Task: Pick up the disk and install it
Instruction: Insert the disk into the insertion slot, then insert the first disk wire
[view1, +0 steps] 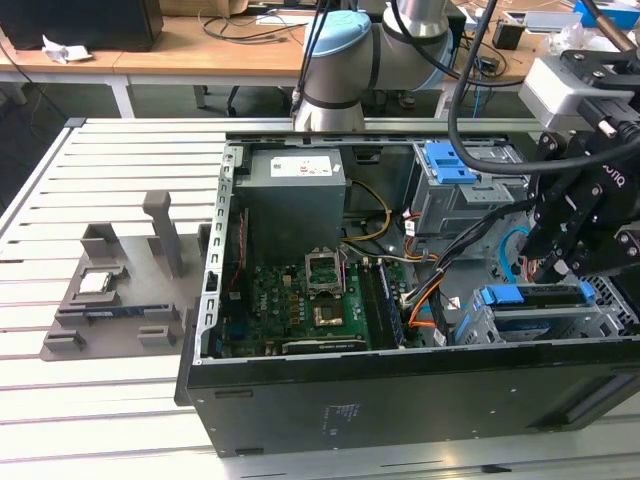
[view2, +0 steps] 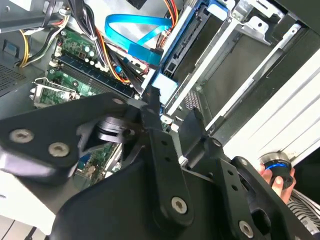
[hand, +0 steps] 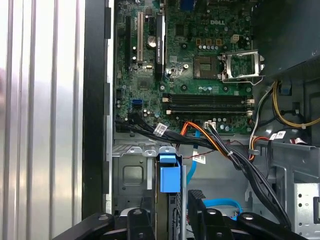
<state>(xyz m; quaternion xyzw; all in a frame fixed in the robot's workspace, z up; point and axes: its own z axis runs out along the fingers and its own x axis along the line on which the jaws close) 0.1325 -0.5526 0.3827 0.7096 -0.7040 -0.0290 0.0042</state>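
Disk seated edge-up in the drive cage, gripper right over it.

The disk with its blue bracket sits in the grey cage at the exterior view's right, near corner of the open computer case. The gripper hangs just above it; in the first wrist view the fingers straddle the bracket's edge, but I cannot tell whether they clamp it or stand apart. Judgement: the disk is stiff, dense and shock-sensitive, with slick metal faces. Best hold is across the bracket's long edges, clear of the cables.
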